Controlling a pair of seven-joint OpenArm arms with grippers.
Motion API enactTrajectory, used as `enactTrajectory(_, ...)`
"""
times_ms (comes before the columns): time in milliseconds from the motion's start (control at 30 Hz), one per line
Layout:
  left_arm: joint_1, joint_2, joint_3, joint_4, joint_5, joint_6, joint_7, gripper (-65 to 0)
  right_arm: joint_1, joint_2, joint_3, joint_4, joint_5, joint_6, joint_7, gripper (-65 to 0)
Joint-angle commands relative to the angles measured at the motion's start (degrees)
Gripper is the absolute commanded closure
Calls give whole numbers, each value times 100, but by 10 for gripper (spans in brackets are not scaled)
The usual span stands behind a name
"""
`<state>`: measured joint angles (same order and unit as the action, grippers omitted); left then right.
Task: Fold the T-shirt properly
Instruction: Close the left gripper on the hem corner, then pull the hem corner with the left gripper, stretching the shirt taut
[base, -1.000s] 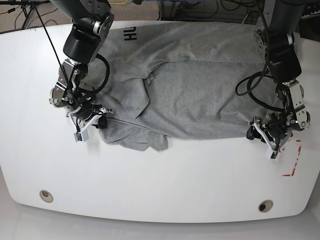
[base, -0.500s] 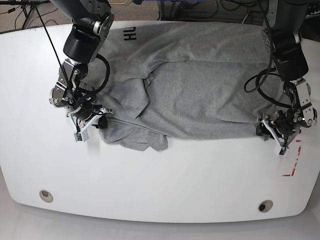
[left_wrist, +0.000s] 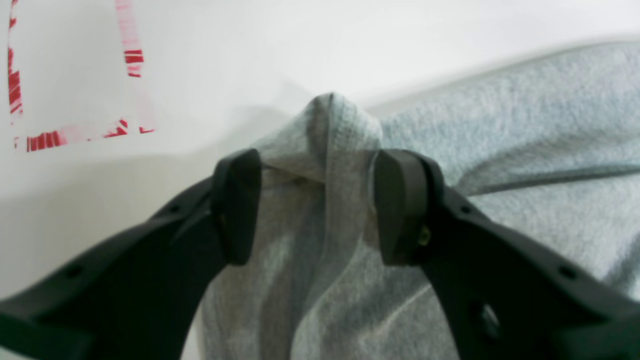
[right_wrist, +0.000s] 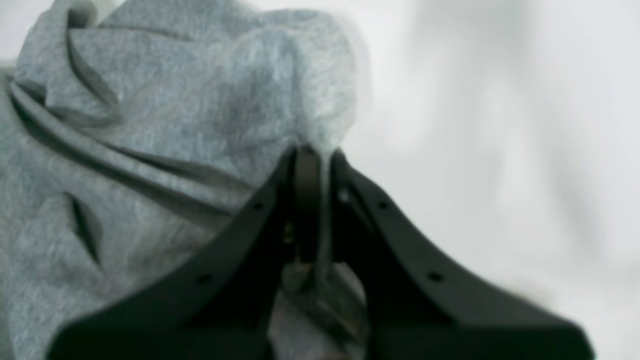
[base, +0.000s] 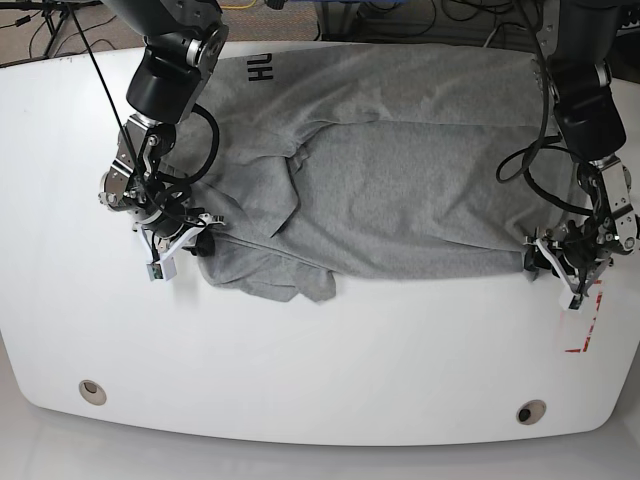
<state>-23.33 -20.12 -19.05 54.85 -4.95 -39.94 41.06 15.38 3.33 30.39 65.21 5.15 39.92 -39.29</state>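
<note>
The white tabletop (base: 320, 360) carries the T-shirt (base: 400, 190), spread wide across its far half, wrinkled, with one flap folded over near the front edge. The right tool (base: 190, 243), at the shirt's corner on the base view's left, is pinched tight on a bunched edge of the T-shirt (right_wrist: 200, 100). The left tool (left_wrist: 317, 205) sits at the opposite corner beside red tape marks (left_wrist: 75, 137); its jaws stand apart, a ridge of cloth between them.
</note>
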Motion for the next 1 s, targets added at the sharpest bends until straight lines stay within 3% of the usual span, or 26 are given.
enactTrajectory(0,-150,-76,19,84,-72,-6,-84,-339,93,32,-2,86,-27,8,-49,-16)
enactTrajectory(133,-150,-76,160,84,-72,-6,-84,-333,93,32,7,86,-27,8,-49,-16)
enactTrajectory(333,-150,-85,327,5,-72,-6,-101,-272,93,32,7,94,-27,8,-49,-16)
enactTrajectory(767,-194,-234,450,-549,-63,-6,-523,-268,93,32,16,94,-18,8,-49,-16)
enactTrajectory(900,-194,-234,415,-584,245,-6,-673,-258,93,32,16,94,-18,8,-49,-16)
enactTrajectory(967,-194,-234,406,-584,429,-6,-778,-212,93,32,16,94,-18,8,-49,-16)
